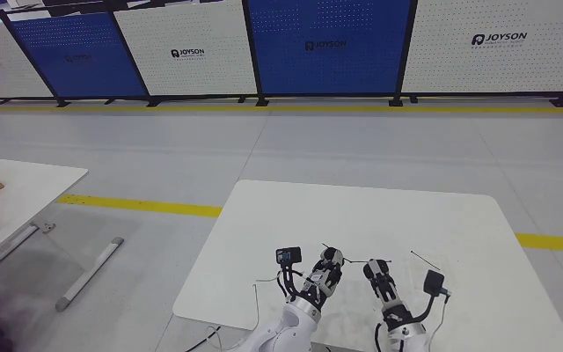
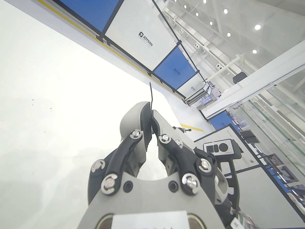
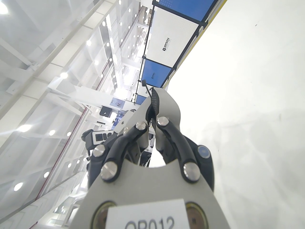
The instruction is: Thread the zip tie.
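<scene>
- Left wrist view: the left gripper [image 2: 151, 111] is seen with its fingers pressed together on the zip tie [image 2: 151, 95]. A thin black end of the tie is shown sticking out past the fingertips, above the white table [image 2: 47, 72].
- Right wrist view: the right gripper [image 3: 154, 94] is likewise seen clamped on a black strip. A short length ending in a small square head [image 3: 143, 83] is left protruding beyond the fingertips.
- Top view: both grippers are placed close together over the near part of the table, tips angled toward each other. A thin dark line is seen spanning the gap between them, raised off the surface. A second thin dark strip [image 1: 425, 260] is seen lying flat on the table, just beside the right arm.
</scene>
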`<state>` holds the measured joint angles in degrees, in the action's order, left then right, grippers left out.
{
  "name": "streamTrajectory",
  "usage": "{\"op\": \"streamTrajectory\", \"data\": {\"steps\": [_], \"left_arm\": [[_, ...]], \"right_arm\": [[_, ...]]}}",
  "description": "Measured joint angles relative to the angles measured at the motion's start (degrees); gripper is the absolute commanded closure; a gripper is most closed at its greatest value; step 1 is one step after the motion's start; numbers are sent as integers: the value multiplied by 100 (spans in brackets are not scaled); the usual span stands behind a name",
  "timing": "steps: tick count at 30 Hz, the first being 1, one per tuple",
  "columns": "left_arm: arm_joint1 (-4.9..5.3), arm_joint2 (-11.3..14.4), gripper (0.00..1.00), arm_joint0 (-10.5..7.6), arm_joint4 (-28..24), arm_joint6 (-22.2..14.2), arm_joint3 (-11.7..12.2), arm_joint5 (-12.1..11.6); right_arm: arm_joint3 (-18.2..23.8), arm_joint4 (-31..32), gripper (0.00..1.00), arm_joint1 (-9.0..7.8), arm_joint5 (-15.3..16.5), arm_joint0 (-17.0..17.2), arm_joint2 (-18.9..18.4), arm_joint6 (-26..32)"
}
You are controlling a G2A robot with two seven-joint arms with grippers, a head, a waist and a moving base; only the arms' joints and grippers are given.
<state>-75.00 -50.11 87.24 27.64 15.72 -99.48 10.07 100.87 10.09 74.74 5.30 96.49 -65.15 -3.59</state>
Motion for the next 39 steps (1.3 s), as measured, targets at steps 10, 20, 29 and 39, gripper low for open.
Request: {"op": "streamTrajectory", "data": {"steps": [10, 20, 29, 39], "left_arm": [[0, 0, 100, 0, 0, 0, 0, 0], [-1, -3, 100, -1, -20, -13, 1, -22], [-24, -88, 100, 48, -382, -28, 15, -514], [-47, -105, 100, 68, -312, -11, 26, -506]], "right_arm": [[2, 60, 100, 22, -202, -48, 38, 84], [-17, 84, 100, 51, -203, -136, 109, 166], [-81, 63, 100, 43, 197, -68, 52, 233], [-182, -295, 100, 48, 502, -74, -47, 371]]}}
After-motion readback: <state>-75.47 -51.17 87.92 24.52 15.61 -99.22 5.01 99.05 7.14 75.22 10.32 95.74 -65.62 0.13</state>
